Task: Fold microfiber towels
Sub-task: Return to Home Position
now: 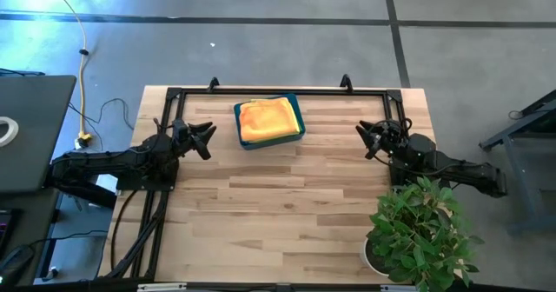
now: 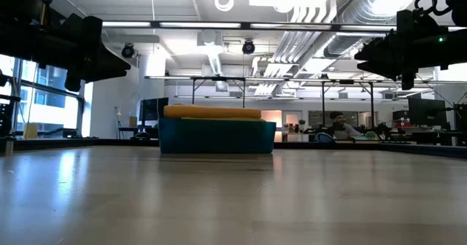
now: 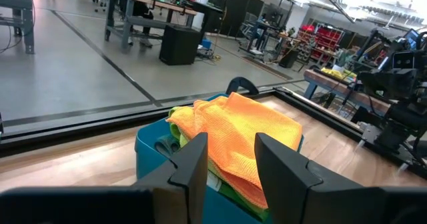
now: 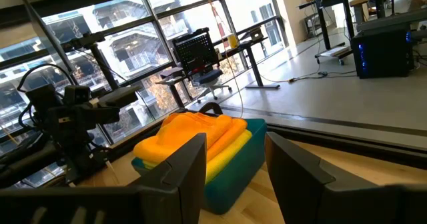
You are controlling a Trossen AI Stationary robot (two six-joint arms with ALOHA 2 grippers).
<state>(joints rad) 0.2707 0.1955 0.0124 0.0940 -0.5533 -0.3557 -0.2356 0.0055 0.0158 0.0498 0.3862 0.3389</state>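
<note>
Counting one teal bin (image 1: pixel 300 118) at the back edge of the table (image 1: pixel 278 214) with one folded stack of microfiber towels (image 1: pixel 267 121) inside, three layers showing (orange, yellow, green), rest hidden; reading left gripper (image 1: pixel 208 142) and right gripper (image 1: pixel 365 142) as parked clear either side, fingers (image 3: pixel 193 164) apart, empty, presumably with nothing left to fold.

You were working in a big open lab or workshop, not a home. Your wooden desk (image 1: pixel 287 188) stood on a bare concrete floor (image 1: pixel 261 40), where a yellow cable (image 1: pixel 83 83) trailed. Exposed ducts (image 2: pixel 314 8) and pipes ran under the ceiling. Workbenches (image 3: pixel 167 5) stood in rows down the hall, and a person (image 2: pixel 337 125) sat far off at one. Tall windows (image 4: pixel 120 31) lined a wall near an office chair (image 4: pixel 212 77) and a computer tower (image 4: pixel 383 47).
</note>
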